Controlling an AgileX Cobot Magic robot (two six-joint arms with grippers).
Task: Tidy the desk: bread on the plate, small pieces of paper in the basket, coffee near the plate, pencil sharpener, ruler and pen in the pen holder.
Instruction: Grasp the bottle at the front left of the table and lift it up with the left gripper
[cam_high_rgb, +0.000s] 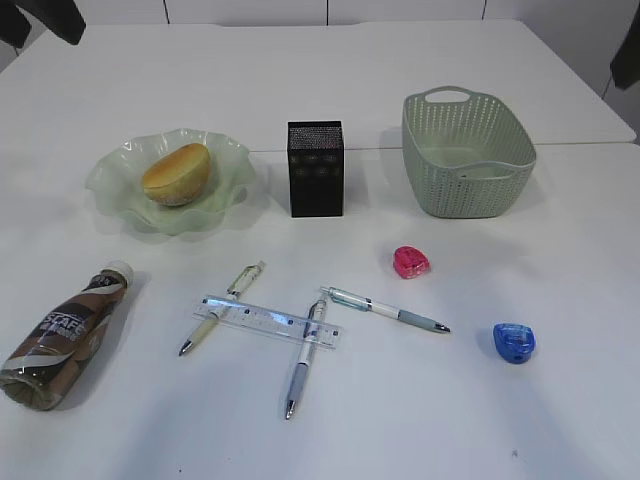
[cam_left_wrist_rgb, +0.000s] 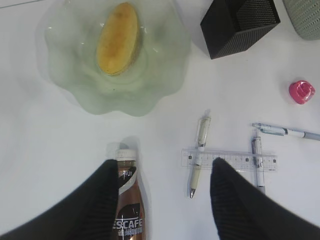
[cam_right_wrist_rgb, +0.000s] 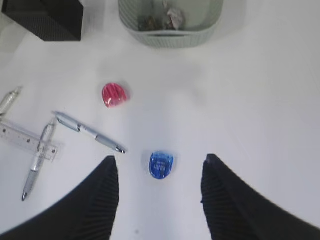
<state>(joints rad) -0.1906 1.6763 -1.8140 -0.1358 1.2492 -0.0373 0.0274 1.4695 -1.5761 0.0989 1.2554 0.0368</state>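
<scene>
1. A white worktop (cam_high_rgb: 320, 90) seen at a slant from above. The bread (cam_high_rgb: 177, 173) already sits on the green glass plate (cam_high_rgb: 105, 180) at upper left. The black mesh pen holder (cam_high_rgb: 315, 168) stands at centre. The basket (cam_high_rgb: 467, 152) at upper right holds two paper wads (cam_right_wrist_rgb: 161, 20).
2. The coffee (cam_high_rgb: 62, 335) lies on its side at lower left, white cap pointing up-frame toward the plate. Its label reads "SCAFE", the start cut off.
3. The left claw (cam_left_wrist_rgb: 165, 172) hangs open and empty over the bottle's cap end, the fingers straddling it across its long axis; this arm is nearer.
4. The right claw (cam_right_wrist_rgb: 160, 170) is open and empty over a blue sharpener (cam_high_rgb: 514, 342).
5. Three pens, the ruler (cam_high_rgb: 270, 320) and a pink sharpener (cam_high_rgb: 411, 262) lie loose at centre.
</scene>
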